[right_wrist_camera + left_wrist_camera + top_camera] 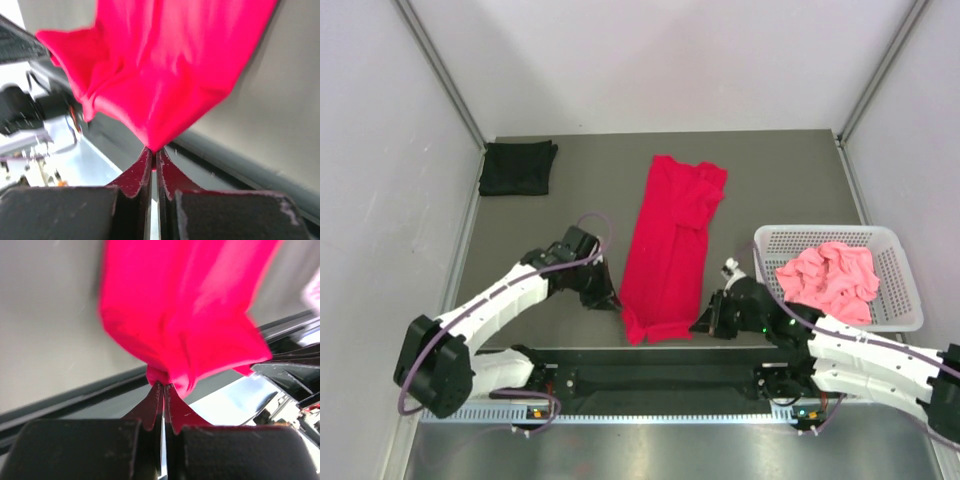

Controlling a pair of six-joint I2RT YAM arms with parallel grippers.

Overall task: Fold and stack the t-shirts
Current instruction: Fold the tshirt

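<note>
Colours:
- red t-shirt (672, 245): bright plain red, no print
- black t-shirt (518, 168): solid black
- pink t-shirt (830, 278): plain salmon
- basket (895, 250): white, lattice-hole pattern
- desk (590, 190): flat grey-brown
- left claw (162, 390), right claw (154, 152): black, inner faces showing dark red
- left arm (500, 295), right arm (865, 355): white shells, black joints
- cable (592, 215): purple

I'm seeing white shells and black joints on the left arm (500, 295) and right arm (865, 350). A purple cable (592, 217) is looping along the left one.
</note>
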